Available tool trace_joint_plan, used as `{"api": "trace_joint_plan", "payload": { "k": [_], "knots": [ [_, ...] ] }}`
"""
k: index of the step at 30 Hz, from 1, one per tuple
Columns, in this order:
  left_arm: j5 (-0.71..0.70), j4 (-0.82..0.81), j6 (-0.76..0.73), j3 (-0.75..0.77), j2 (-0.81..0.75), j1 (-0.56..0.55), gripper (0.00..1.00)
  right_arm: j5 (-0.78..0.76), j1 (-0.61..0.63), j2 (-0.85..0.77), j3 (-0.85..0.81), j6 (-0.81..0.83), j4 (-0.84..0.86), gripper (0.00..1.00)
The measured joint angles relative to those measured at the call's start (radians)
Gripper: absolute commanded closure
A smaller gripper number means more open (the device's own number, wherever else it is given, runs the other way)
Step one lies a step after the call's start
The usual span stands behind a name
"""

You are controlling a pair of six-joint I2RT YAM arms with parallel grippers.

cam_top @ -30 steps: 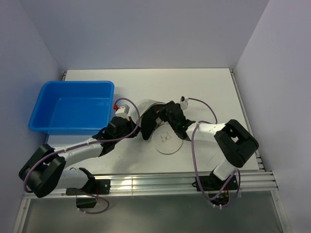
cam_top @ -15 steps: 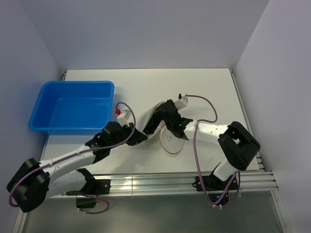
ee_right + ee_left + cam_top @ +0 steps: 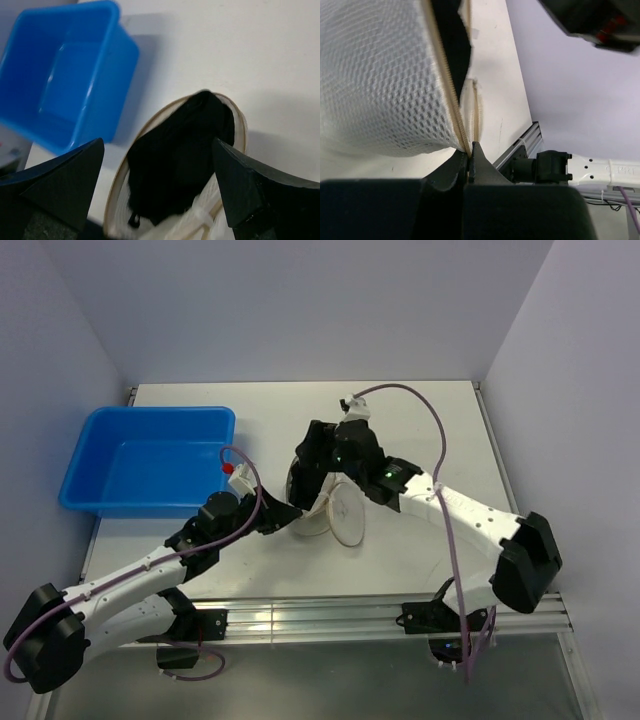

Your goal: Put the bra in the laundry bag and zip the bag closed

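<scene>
The laundry bag (image 3: 338,514) is near the middle of the tabletop (image 3: 430,420) with its mouth open, so the zip is not shut yet. The left pincer (image 3: 471,150) is clamped on its zip edge, and the right pincer (image 3: 156,143) hangs over the mouth, fingers wide apart. The right wrist view looks inside the bag. It shows a black cloth (image 3: 180,150), and I cannot find the bra.

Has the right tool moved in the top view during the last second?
Yes. Judged against the blue tub, the right tool has shifted toward the far edge of the table and slightly nearer the tub.
</scene>
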State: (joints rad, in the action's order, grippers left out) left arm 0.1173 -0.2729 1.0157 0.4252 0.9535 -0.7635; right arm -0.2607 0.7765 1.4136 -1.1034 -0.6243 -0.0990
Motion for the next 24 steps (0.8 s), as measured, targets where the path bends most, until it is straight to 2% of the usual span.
{"api": "trace_joint_plan", "payload": {
  "k": [5,8,9,10,12,14,15,17,18,20,24],
  "knots": [
    [-0.018,-0.039,0.027,-0.019,0.005,-0.001,1.00,0.167,0.000,-0.152,0.014,0.089,-0.087,0.02],
    [-0.029,-0.055,0.029,-0.029,0.005,-0.003,0.94,0.202,-0.001,-0.289,0.132,0.090,-0.075,0.18],
    [-0.030,-0.056,0.029,-0.029,0.005,-0.004,0.94,0.200,-0.002,-0.340,0.185,0.077,-0.063,0.30],
    [-0.034,-0.059,0.029,-0.029,0.005,-0.004,0.94,0.196,-0.003,-0.401,0.254,0.064,-0.064,0.37],
    [-0.041,-0.060,0.029,-0.030,0.004,-0.004,0.94,0.175,-0.010,-0.509,0.399,0.011,-0.053,0.43],
    [-0.048,-0.060,0.026,-0.035,0.001,-0.005,0.93,0.149,-0.021,-0.601,0.544,-0.050,-0.050,0.40],
    [-0.052,-0.060,0.026,-0.039,-0.001,-0.005,0.93,0.138,-0.027,-0.645,0.619,-0.087,-0.053,0.31],
    [-0.058,-0.061,0.026,-0.048,-0.003,-0.006,0.93,0.119,-0.037,-0.717,0.747,-0.163,-0.072,0.23],
    [-0.059,-0.063,0.026,-0.052,-0.003,-0.006,0.94,0.119,-0.040,-0.742,0.790,-0.196,-0.070,0.15],
    [-0.063,-0.066,0.026,-0.060,-0.003,-0.006,0.94,0.121,-0.042,-0.799,0.887,-0.286,-0.056,0.10],
    [-0.063,-0.072,0.026,-0.063,-0.003,-0.009,0.94,0.154,-0.042,-0.855,1.035,-0.471,0.051,0.07]
  ]
}}
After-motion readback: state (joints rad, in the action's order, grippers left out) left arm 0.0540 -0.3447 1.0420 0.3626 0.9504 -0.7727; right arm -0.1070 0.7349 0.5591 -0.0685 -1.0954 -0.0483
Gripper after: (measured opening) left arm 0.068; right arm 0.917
